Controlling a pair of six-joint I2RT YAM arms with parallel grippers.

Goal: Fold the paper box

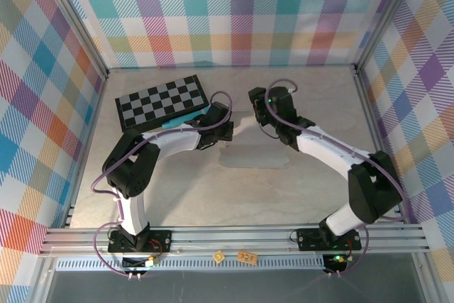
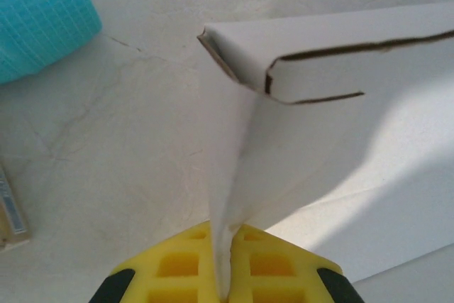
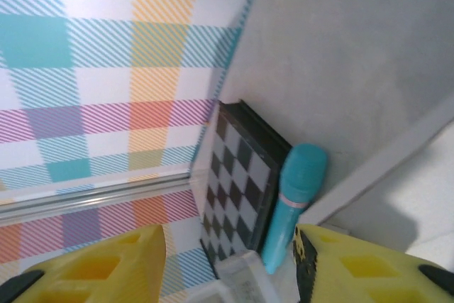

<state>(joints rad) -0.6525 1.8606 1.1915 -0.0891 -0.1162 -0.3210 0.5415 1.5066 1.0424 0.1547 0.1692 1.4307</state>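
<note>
Box position: the paper box (image 2: 333, 33) is laid on the counter (image 1: 213, 196) between the two arms, near the checkerboard (image 1: 162, 102) and the teal marker-like tool (image 3: 294, 196).
Box shape: one side wall is seen raised with a tucked corner; a thin flap is lifted off the flat sheet towards the left wrist camera.
Left arm: the left gripper (image 2: 228, 253) is seen with its jaws closed on that flap, which is pinched edge-on between the yellow pads (image 2: 191, 243).
Right arm: the right gripper (image 3: 228, 264) is held over the far part of the counter with its jaws parted; nothing is gripped between them.
Stage: folding is judged partly done, with the pinched flap yet to be creased over and tucked.
Risk, sliding: since the sheet is pinned by nothing but its own weight, the whole box may be dragged or swung when the flap is pulled, and the fold line would be lost.
Risk, damage: thin card held by a narrow pinch may be bent off its crease or torn if pulled at an angle.
Risk, spring-back: the raised wall may be sprung open if the corner tab is tugged loose.
Risk, clutter: the teal tool and checkerboard may be knocked by a wide sweep of the left arm.
</note>
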